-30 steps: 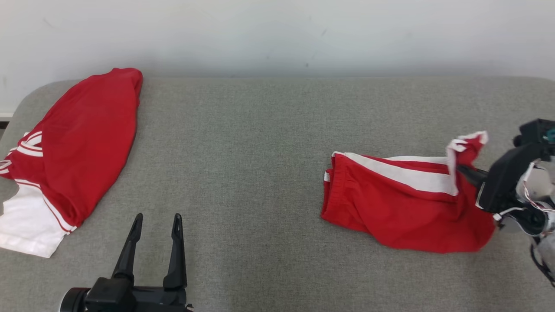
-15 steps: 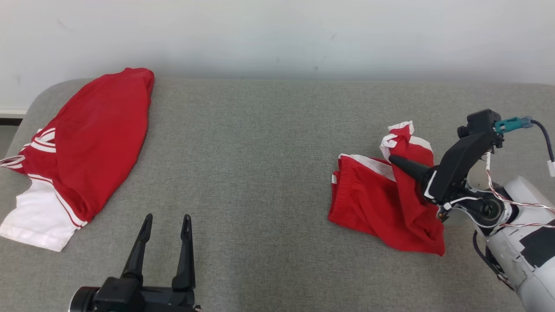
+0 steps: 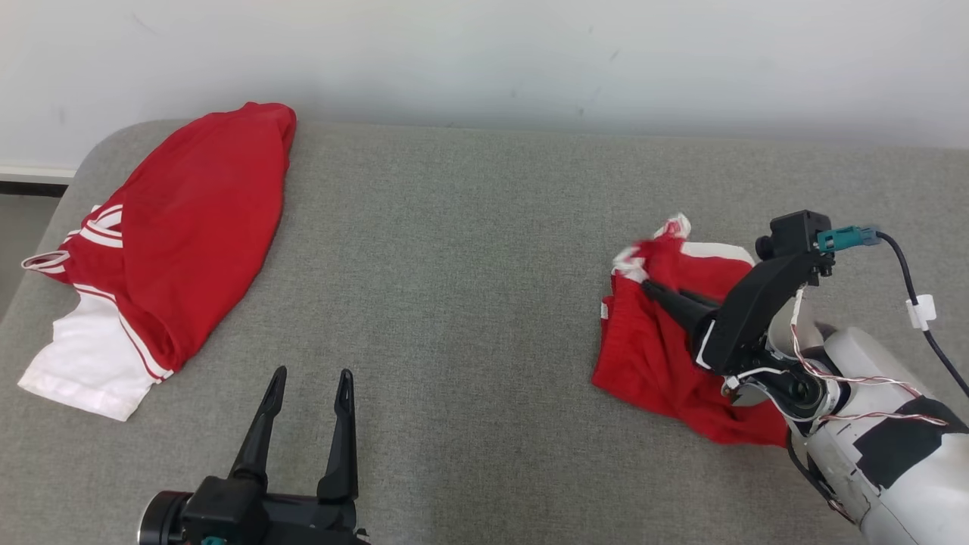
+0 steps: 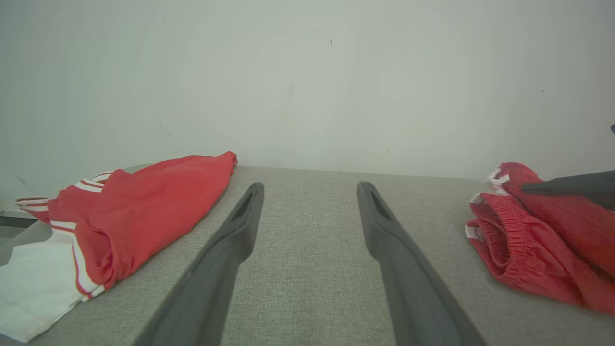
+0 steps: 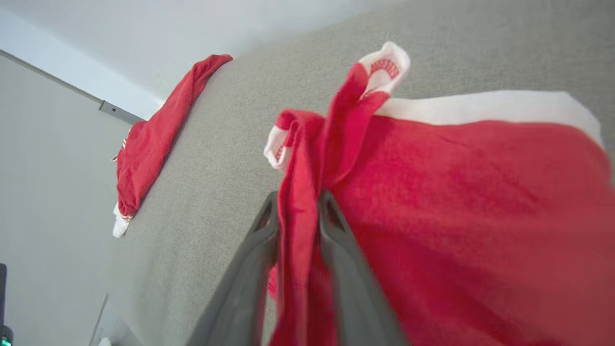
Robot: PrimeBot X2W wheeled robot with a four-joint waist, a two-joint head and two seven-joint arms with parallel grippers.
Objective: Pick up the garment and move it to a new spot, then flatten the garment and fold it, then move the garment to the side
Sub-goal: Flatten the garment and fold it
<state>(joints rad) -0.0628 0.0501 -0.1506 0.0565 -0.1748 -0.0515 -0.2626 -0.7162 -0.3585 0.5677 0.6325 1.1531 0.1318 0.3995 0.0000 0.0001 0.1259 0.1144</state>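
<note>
Grey padded table (image 3: 469, 303) is running the full width under a plain white wall (image 3: 484, 53). Far left, a red & white shirt (image 3: 182, 227) is lying in a loose heap by the table's back corner, well apart from everything else. Next along, at the lower left of head view, the left gripper (image 3: 312, 372) is hovering over bare table w/ its fingers spread wide, carrying nothing.

Over on the right, the task's garment, red shorts (image 3: 651, 356) w/ a white side stripe (image 5: 480, 108), is lying bunched on the table & partly doubled over itself, elastic waistband (image 4: 502, 226) facing the table's middle. The right gripper (image 3: 657, 292) is reaching in across the shorts from the right. Its fingers (image 5: 346, 250) are sitting either side of a raised fold near a white-edged corner. In the right wrist view cloth is filling the gap btwn them, tho whether they're gripping that fold, or how firmly, I can't tell.

Handling, judging by looks: thin, light, floppy fabric, prob a bit slick. It's likely going to sag & slide rather than keep any shape, so a one-point grip is only dragging it into a bunch. For flattening, the better holds are prob the two ends of the waistband (thicker, grippier) or the two hem corners, one per gripper, pulling apart. Nothing fragile. Main risks are catching two layers at once or the cloth slipping out.
</note>
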